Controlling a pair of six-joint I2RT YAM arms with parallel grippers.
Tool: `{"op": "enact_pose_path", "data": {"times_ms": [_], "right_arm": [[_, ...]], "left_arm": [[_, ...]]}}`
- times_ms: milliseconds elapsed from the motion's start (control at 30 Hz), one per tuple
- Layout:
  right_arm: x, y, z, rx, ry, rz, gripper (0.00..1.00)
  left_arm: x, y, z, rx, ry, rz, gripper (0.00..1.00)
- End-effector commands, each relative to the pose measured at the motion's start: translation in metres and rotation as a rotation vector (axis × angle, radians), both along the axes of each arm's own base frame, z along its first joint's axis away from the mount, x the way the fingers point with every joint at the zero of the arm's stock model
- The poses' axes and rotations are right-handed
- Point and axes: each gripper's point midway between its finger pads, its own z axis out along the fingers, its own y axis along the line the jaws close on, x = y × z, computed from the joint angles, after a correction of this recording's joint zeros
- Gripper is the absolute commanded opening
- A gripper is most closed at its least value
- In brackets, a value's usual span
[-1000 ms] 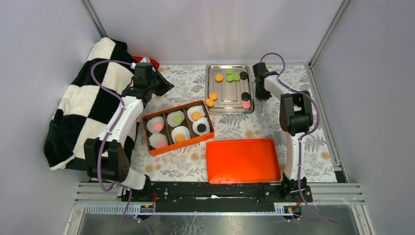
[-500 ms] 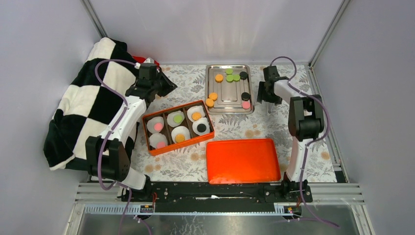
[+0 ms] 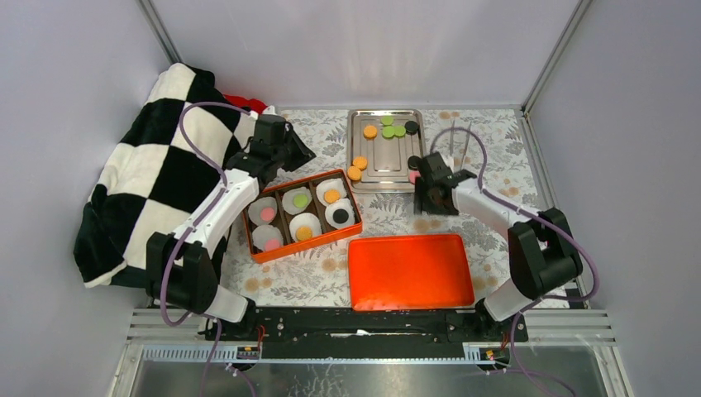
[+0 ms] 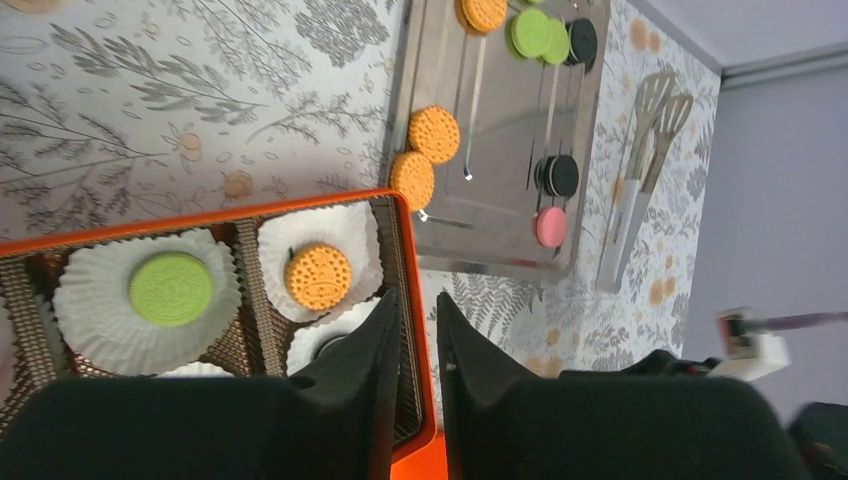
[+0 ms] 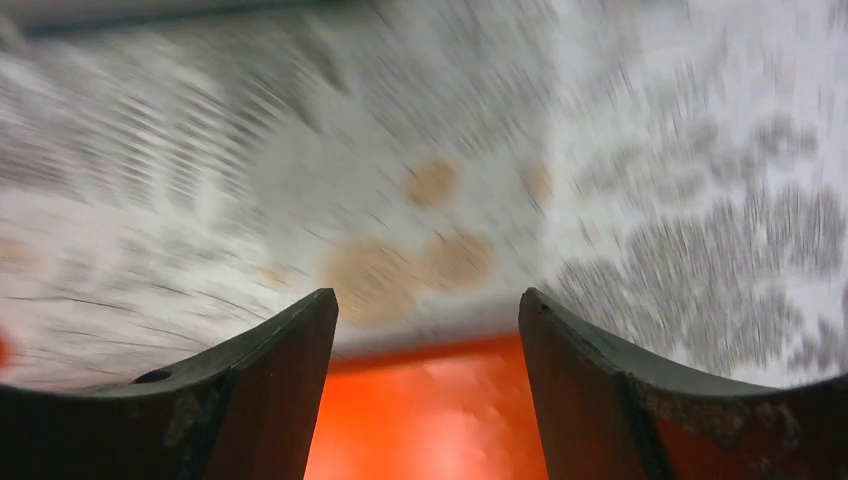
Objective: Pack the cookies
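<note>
Over by the orange box (image 3: 302,214), whose paper cups (image 4: 146,295) each hold a cookie, the left gripper (image 4: 411,335) hangs nearly pinched shut (empty), the right gripper (image 5: 428,345) gapes above the table just beyond the orange lid (image 3: 410,271), and more cookies (image 3: 358,168) lie on the steel tray (image 3: 385,158).

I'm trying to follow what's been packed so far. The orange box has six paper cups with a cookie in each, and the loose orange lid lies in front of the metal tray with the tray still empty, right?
Not quite: the metal tray is not empty. The top external view shows loose cookies on it in orange, green, black and pink. The orange box and orange lid are as you say.
</note>
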Motion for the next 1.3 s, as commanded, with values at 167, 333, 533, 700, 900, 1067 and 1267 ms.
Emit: {"op": "enact_pose_path", "data": {"times_ms": [167, 333, 533, 700, 900, 1067, 1267], "right_arm": [[-0.076, -0.064, -0.023, -0.082, 0.067, -0.302, 0.73], [-0.093, -0.063, -0.049, -0.068, 0.156, -0.344, 0.71], [-0.104, -0.061, -0.074, -0.027, 0.234, -0.355, 0.71], [-0.095, -0.046, -0.089, 0.019, 0.271, -0.314, 0.69], [-0.044, -0.039, -0.091, -0.007, 0.251, -0.294, 0.73], [-0.003, -0.056, -0.079, -0.021, 0.21, -0.315, 0.74], [-0.006, -0.078, -0.044, -0.112, 0.142, -0.306, 0.74]], "left_arm": [[0.003, -0.034, -0.001, 0.024, -0.043, -0.085, 0.23], [-0.001, -0.04, -0.002, 0.018, -0.045, -0.103, 0.23], [-0.006, -0.042, -0.007, 0.016, -0.037, -0.119, 0.23], [-0.005, -0.043, -0.014, 0.013, -0.028, -0.123, 0.23], [-0.004, -0.044, -0.013, 0.016, -0.026, -0.124, 0.23], [-0.004, -0.041, -0.015, 0.027, -0.022, -0.114, 0.23], [-0.004, -0.042, -0.021, 0.027, -0.008, -0.113, 0.23]]}}
